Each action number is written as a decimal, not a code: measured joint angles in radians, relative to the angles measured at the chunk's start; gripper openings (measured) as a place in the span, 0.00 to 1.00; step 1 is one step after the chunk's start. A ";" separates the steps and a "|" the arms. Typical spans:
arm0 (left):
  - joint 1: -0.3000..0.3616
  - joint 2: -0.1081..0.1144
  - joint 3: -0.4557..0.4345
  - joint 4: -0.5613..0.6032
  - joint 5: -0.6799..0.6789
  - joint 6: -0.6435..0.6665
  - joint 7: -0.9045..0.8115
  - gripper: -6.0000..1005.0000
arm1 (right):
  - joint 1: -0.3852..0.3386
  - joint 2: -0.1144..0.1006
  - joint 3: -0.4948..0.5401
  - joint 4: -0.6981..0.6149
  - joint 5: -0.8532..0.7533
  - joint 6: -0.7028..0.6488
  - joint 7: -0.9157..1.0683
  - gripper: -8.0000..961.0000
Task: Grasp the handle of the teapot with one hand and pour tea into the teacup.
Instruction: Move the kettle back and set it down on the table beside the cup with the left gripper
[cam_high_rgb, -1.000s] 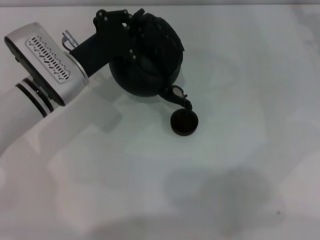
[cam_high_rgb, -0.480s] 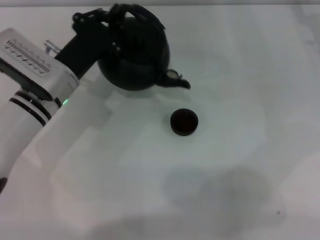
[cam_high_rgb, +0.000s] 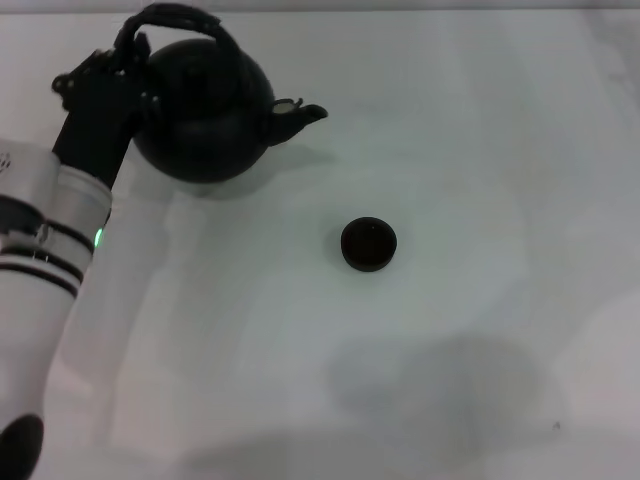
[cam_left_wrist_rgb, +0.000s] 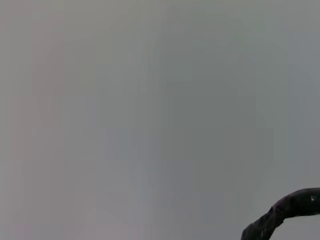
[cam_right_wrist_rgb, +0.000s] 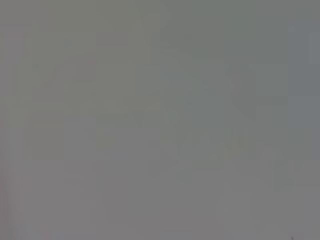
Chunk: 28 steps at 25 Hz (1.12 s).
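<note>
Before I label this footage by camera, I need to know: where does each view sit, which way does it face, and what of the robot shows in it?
Head view: on the robot's head, looking forward and down at the white table; shows the left arm, its left pincer at the handle of the teapot, teacup apart.
Left wrist view: on the left wrist, facing plain grey; no robot part, only a dark curved piece, possibly the handle, the one likely overlap with the head view.
Right wrist view: on the right wrist; blank grey, nothing shared.

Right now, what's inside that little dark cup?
The teacup looks uniformly dark inside from above; whether tea is in it cannot be told. Nothing covers it; the teapot stands apart.
</note>
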 joint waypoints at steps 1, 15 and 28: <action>0.025 -0.003 -0.023 -0.022 -0.002 0.000 0.004 0.11 | 0.004 -0.001 0.007 -0.001 0.000 0.005 -0.009 0.88; 0.088 -0.009 -0.063 -0.067 -0.051 -0.006 0.006 0.11 | 0.007 -0.002 0.045 -0.004 -0.003 0.006 -0.039 0.88; 0.088 -0.007 -0.058 -0.070 -0.050 -0.033 0.007 0.11 | -0.003 -0.002 0.046 -0.012 -0.001 -0.001 -0.040 0.88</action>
